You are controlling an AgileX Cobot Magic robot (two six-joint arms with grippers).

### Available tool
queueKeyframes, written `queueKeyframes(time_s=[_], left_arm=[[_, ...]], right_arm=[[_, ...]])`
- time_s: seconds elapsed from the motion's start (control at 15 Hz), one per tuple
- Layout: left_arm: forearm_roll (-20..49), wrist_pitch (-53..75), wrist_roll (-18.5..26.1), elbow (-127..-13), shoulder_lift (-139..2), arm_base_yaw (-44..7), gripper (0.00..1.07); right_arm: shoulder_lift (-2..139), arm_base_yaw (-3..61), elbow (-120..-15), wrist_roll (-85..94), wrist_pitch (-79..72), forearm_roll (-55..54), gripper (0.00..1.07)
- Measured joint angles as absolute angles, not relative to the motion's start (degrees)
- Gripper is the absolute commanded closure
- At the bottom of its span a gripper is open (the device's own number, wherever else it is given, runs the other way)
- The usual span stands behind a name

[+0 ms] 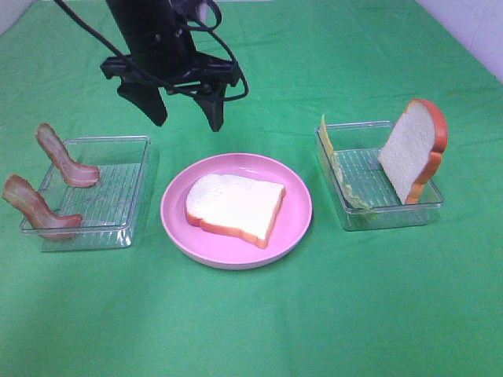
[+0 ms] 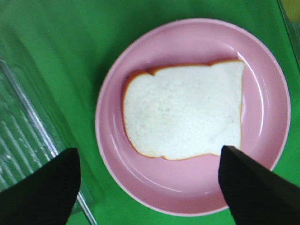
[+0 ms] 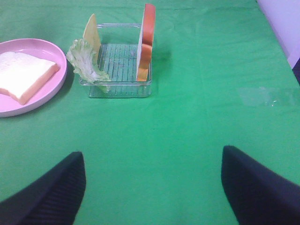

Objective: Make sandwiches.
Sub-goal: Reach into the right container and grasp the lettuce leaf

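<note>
A white bread slice (image 1: 234, 207) with orange-brown crust lies flat on the round pink plate (image 1: 299, 212); it also shows in the left wrist view (image 2: 185, 110). My left gripper (image 1: 185, 111) hangs open and empty above and behind the plate. Two bacon strips (image 1: 64, 157) (image 1: 35, 208) lean on the left clear tray (image 1: 118, 188). The right clear tray (image 1: 369, 177) holds a second bread slice (image 1: 413, 149) standing on edge, lettuce (image 1: 346, 184) and yellow cheese (image 1: 325, 135). My right gripper (image 3: 152, 187) is open and empty, well away from its tray (image 3: 119, 70).
A green cloth (image 1: 251, 314) covers the whole table. The pink plate (image 3: 28, 101) sits between the two trays. A pale wall edge (image 1: 471, 23) shows at the far right corner.
</note>
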State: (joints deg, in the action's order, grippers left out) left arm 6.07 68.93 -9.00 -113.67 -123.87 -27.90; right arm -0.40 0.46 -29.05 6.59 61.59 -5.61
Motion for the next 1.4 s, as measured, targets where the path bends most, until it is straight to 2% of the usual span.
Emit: queueKeyframes(time_s=[0.27, 0.4, 0.47, 0.73, 1.2, 1.27, 1.4], left_arm=[[3.1, 69.2, -11.6, -116.1, -122.8, -25.7, 0.3], [3.0, 69.3, -11.6, -116.1, -122.0, -21.5, 0.3], [2.6, 69.4, -11.7, -116.1, -121.1, -17.8, 0.3], [2.4, 69.4, -11.7, -112.8, -118.2, -13.1, 0.35], [-0.8, 69.4, -12.0, -90.6, -103.8, -6.3, 0.36], [-1.1, 69.6, -12.5, -84.9, -100.6, -3.9, 0.36], [-1.1, 69.7, -12.5, -80.0, -99.7, -3.4, 0.36]], right_arm=[[-0.4, 0.5, -29.0, 6.6, 61.6, -5.6, 0.32], [-0.4, 0.5, -29.0, 6.6, 61.6, -5.6, 0.32], [-0.4, 0.5, -29.0, 6.6, 61.6, -5.6, 0.32], [-0.4, 0.5, -29.0, 6.6, 61.6, -5.6, 0.32], [-0.4, 0.5, -29.0, 6.6, 61.6, -5.6, 0.32], [-0.4, 0.5, -29.0, 6.6, 61.6, -5.6, 0.32], [-0.4, 0.5, -29.0, 6.6, 61.6, -5.6, 0.32]])
